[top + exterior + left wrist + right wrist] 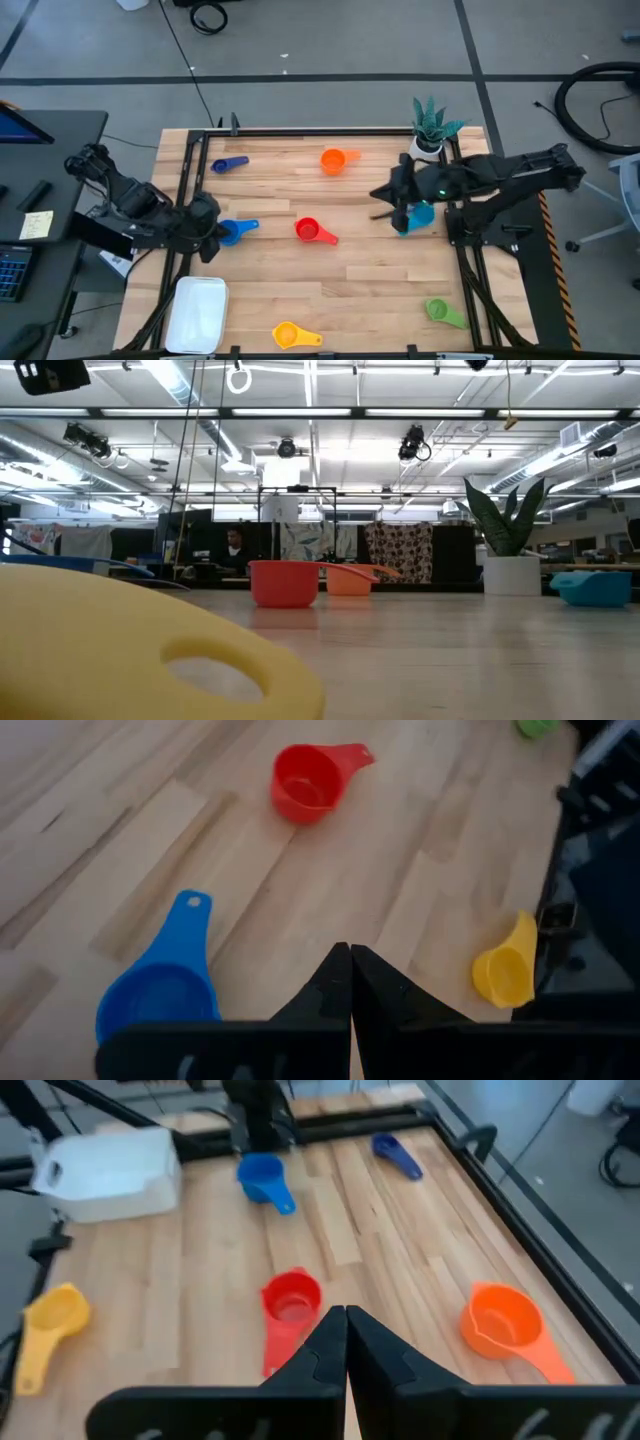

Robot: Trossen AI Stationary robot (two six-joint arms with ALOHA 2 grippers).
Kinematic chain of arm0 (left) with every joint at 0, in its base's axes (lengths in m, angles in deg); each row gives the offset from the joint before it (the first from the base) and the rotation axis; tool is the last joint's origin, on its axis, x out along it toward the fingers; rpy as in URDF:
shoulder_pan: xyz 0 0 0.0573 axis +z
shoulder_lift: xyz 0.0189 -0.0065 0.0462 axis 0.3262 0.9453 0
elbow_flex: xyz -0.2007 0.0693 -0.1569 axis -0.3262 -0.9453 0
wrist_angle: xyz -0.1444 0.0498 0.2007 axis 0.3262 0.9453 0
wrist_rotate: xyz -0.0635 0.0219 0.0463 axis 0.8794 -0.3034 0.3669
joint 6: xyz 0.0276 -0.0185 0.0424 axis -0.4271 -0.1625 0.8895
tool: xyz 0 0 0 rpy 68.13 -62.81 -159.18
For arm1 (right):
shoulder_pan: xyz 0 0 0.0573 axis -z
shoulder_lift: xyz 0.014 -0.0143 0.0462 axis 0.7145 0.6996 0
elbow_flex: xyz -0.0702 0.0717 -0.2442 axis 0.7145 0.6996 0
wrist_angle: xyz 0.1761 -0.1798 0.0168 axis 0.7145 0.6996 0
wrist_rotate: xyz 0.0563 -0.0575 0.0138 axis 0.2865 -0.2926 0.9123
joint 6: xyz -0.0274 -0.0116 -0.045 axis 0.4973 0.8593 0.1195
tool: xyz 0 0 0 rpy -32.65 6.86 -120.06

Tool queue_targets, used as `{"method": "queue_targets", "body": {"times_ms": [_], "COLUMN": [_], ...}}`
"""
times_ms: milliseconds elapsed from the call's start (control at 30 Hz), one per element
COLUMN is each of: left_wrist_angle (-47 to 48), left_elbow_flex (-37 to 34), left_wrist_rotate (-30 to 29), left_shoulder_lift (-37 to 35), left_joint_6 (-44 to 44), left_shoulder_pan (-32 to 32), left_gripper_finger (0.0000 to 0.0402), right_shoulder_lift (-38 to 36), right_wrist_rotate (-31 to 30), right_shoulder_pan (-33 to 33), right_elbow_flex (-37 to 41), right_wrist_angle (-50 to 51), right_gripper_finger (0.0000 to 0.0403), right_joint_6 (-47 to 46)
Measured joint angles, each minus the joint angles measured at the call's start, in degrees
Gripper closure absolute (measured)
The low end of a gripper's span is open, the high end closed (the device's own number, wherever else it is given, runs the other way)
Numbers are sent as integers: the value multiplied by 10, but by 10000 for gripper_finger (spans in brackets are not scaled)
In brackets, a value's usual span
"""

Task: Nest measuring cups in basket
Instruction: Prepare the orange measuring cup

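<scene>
Red cup (284,583) stands mid-table, yellow cup (150,650) looming close.

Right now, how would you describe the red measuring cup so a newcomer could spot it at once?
Start at the wooden table and go to its middle, about halfway between the two arms. The red measuring cup sits upright there, apart from the others. The blue cup lies nearest, toward the left arm; only this cup is red.
</scene>
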Motion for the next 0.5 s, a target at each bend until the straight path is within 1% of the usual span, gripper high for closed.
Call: {"method": "queue_targets", "body": {"times_ms": [133, 267, 333, 500], "left_wrist_angle": [-2, -3, -3, -3], "left_elbow_flex": [0, 0, 0, 0], "left_wrist_rotate": [19, 23, 22, 22], "left_shoulder_lift": [-1, -1, -1, -1], "left_joint_6": [1, 18, 18, 19], "left_shoulder_pan": [15, 19, 19, 19], "left_gripper_finger": [395, 393, 392, 391], "right_shoulder_lift": [26, 53, 70, 117], "right_wrist_rotate": [25, 26, 28, 73], "right_shoulder_pan": [52, 105, 133, 194], "right_elbow_flex": [0, 0, 0, 0], "right_wrist_angle": [-1, -24, -50, -136], "right_gripper_finger": [387, 383, 382, 377], "right_joint_6": [26, 67, 95, 150]}}
